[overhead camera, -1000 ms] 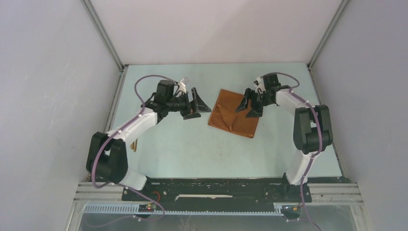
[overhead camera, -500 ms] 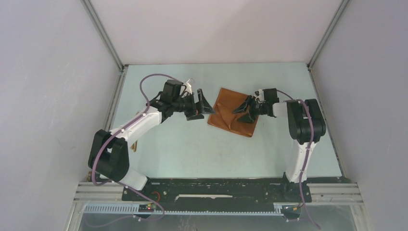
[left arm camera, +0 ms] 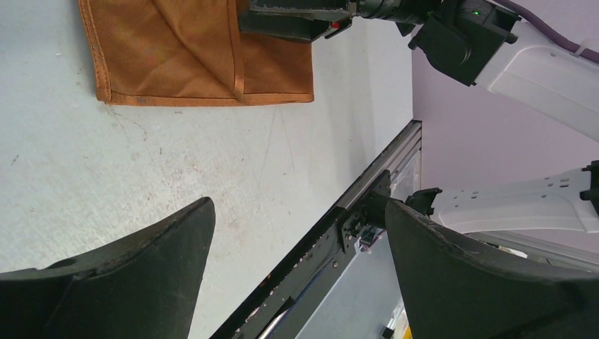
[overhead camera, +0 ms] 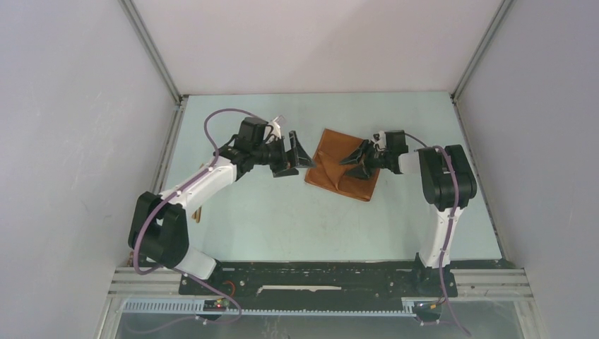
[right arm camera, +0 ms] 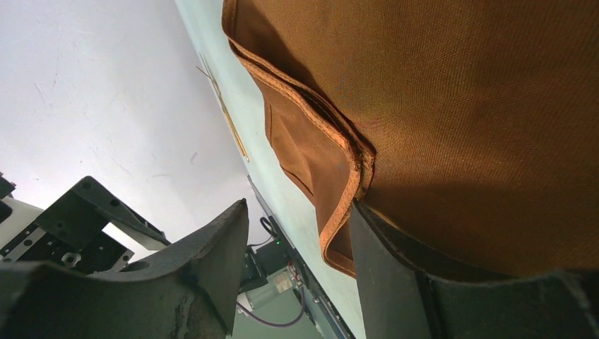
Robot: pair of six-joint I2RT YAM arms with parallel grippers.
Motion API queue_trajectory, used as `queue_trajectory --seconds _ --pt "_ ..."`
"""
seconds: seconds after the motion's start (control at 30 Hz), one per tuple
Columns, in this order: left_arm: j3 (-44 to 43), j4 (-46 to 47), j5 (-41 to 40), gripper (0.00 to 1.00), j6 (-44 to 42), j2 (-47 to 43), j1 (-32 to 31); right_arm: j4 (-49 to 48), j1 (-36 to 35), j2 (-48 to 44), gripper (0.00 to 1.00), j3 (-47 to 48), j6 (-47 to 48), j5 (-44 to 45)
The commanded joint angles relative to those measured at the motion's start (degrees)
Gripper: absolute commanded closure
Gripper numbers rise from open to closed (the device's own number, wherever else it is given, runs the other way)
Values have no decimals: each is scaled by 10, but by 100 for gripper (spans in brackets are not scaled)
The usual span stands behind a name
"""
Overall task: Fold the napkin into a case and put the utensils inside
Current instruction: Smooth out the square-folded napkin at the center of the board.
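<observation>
The rust-orange napkin (overhead camera: 339,169) lies partly folded on the table, with a diagonal crease and a doubled hem (right arm camera: 339,205). My right gripper (overhead camera: 357,161) sits low over its right half. In the right wrist view the hem hangs between the jaws of the right gripper (right arm camera: 300,212) against the right finger (right arm camera: 395,275), and a gap remains on the other side. My left gripper (overhead camera: 301,157) stands wide open just left of the napkin (left arm camera: 191,56), nothing between its fingers (left arm camera: 141,282). The wooden utensils (overhead camera: 198,212) lie far left, partly hidden by the left arm.
The left wall's metal rail (overhead camera: 169,152) runs close to the utensils. The black base rail (overhead camera: 318,279) borders the near table edge. Bare table (overhead camera: 297,219) lies between the napkin and the arm bases.
My right arm has drawn in and its gripper has settled lower onto the napkin's right half, jaws narrowing. My left gripper has shifted slightly right toward the napkin's left edge.
</observation>
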State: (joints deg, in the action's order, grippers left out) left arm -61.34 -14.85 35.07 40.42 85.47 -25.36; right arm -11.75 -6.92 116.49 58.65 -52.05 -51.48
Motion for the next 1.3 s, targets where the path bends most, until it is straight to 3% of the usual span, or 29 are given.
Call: queue_trajectory --seconds 0.0,0.5,0.8,1.03,1.27 --pt "-22 -3 2 3 -17 -32 -2 5 -11 2 38 -2 -6 17" --pt "-20 -12 2 3 -25 -48 -2 -12 -14 -5 36 -26 -21 26" --pt "-19 -12 5 3 -25 -47 -2 -79 -31 12 39 -9 -45 -1" --pt "-13 -12 3 3 -25 -52 -2 -55 -63 6 45 16 -21 2" --pt "-5 -12 0 3 -27 -56 -2 22 -106 1 45 57 39 29"
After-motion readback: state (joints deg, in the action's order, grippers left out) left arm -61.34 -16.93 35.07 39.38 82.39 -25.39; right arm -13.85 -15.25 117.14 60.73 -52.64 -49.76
